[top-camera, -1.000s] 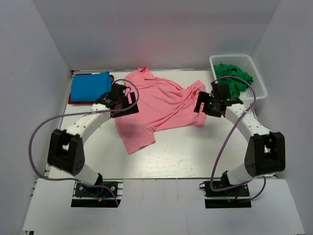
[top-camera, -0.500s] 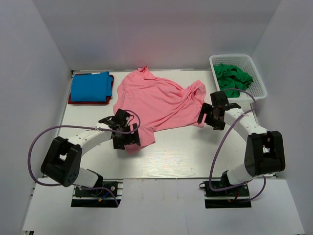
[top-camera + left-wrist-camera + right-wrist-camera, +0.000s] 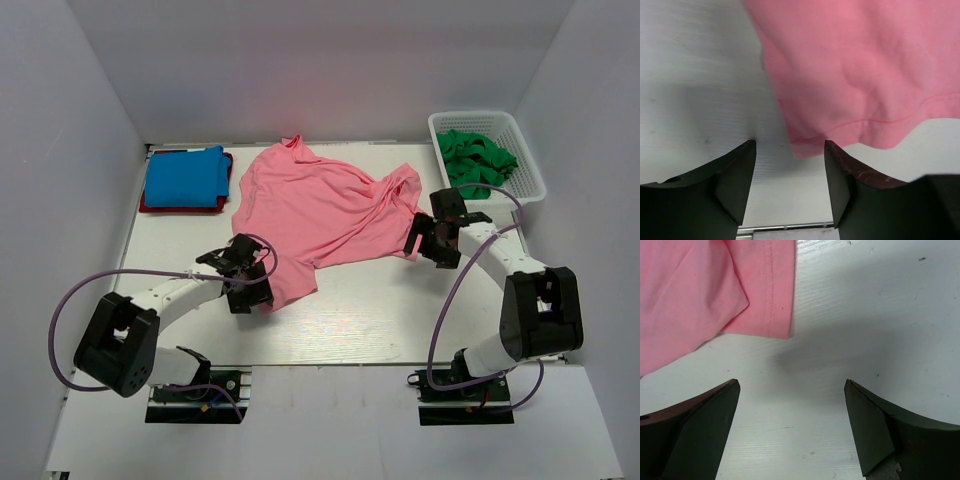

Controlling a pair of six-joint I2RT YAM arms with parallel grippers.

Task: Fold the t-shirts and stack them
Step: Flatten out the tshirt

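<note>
Likely flattening the pink t-shirt [image 3: 320, 210]. The left pincer [image 3: 790, 145], jaws apart, straddles its near sleeve corner [image 3: 807, 145] and should clamp next. The right pincer [image 3: 790, 385] gapes beside the bottom hem's near corner.

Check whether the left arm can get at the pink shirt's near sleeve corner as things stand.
Probably yes. The left gripper hangs open right at the sleeve corner of the pink shirt, which lies flat on the table with nothing covering it or in between.
</note>
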